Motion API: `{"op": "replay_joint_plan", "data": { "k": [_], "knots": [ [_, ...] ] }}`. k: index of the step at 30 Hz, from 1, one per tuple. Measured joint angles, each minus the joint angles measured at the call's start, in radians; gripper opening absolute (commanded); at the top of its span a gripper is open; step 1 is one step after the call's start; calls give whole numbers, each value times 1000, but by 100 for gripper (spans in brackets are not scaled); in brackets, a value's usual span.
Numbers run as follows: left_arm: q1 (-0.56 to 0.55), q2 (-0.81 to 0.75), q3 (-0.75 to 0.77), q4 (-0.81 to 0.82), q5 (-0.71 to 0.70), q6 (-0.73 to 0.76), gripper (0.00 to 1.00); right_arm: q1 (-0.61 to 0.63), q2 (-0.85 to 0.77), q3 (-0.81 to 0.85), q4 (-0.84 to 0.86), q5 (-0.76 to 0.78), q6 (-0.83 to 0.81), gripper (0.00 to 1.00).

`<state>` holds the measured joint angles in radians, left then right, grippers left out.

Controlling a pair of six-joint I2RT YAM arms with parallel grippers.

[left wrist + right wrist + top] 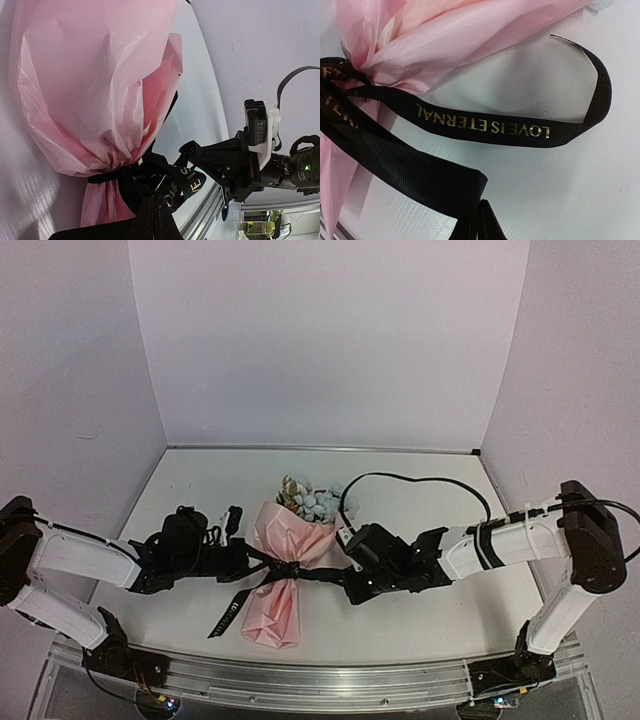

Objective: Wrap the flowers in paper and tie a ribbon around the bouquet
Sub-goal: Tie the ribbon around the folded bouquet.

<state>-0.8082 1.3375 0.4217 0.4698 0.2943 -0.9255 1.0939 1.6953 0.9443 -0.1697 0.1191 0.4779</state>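
Pink paper (275,615) is wrapped round the stems and the ribbon (228,612) cinches the waist: you are at the knot.
From above, the bouquet (283,570) lies mid-table with its flowers (308,503) pointing away from you, and the left gripper (246,558) and right gripper (348,575) flank the pinched middle. Your left wrist view shows that claw's jaws together on a ribbon strand just beside the cinch. Your right wrist view shows its jaws pinched on the other strand, with a lettered tail curling free over the table (560,190). Wrapping looks done. I judge that you have yet to pull the tie snug and let go.
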Motion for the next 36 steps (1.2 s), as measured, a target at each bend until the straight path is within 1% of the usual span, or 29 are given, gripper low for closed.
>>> {"op": "replay_joint_plan", "data": {
  "k": [4, 8, 14, 17, 22, 31, 36],
  "knots": [
    [0, -20, 0, -36, 20, 56, 1, 0, -1, 5, -19, -6, -22, 0],
    [-1, -49, 9, -105, 29, 117, 0, 0, -1, 23, -43, -10, -47, 0],
    [-22, -53, 105, -271, 33, 230, 0, -5, -1, 42, -94, -11, -86, 0],
    [-40, -53, 160, -324, 33, 272, 0, -10, -1, 44, -112, -9, -99, 0],
    [-52, -27, 221, -349, 47, 303, 0, -30, -7, 44, -125, -6, -110, 0],
    [-86, 166, 361, -338, 51, 307, 0, -98, -76, -17, -183, 22, -127, 0],
    [-95, 201, 368, -330, 22, 296, 1, -119, -109, -36, -190, 15, -137, 0]
  ]
}}
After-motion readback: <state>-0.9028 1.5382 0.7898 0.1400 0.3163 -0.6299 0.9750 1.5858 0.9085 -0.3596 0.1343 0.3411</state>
